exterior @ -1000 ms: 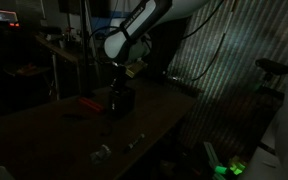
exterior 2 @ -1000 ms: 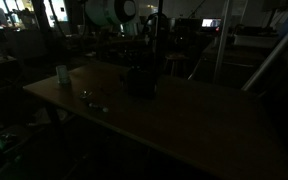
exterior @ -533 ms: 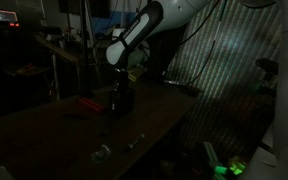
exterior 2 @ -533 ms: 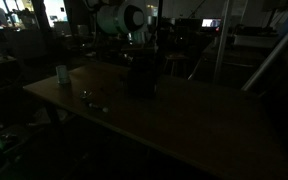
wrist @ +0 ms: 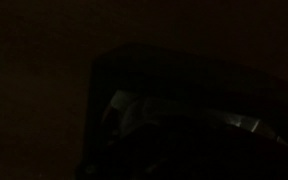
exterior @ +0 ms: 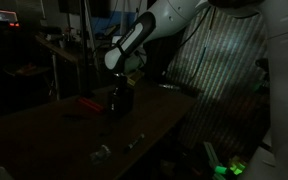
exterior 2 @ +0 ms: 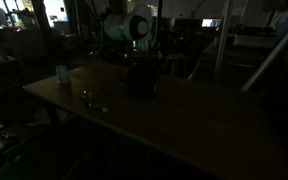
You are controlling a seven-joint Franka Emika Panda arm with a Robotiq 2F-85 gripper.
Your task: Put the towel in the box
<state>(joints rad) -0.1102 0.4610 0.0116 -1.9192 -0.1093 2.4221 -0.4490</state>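
Note:
The room is very dark. A dark box stands on the table, and it also shows in an exterior view. My gripper hangs straight over the box, its fingers lost in the dark at the box's top. In the wrist view the box's faint rim shows, with a pale grey shape inside it. The towel cannot be made out in any view. Whether the gripper is open or shut cannot be told.
A red flat object lies on the table beside the box. A small pale cup stands near one table edge. Small light bits lie near the table's front edge. A corrugated wall stands behind.
The arm's wrist and forearm have shifted sideways above the box. The box and the other objects have not moved.

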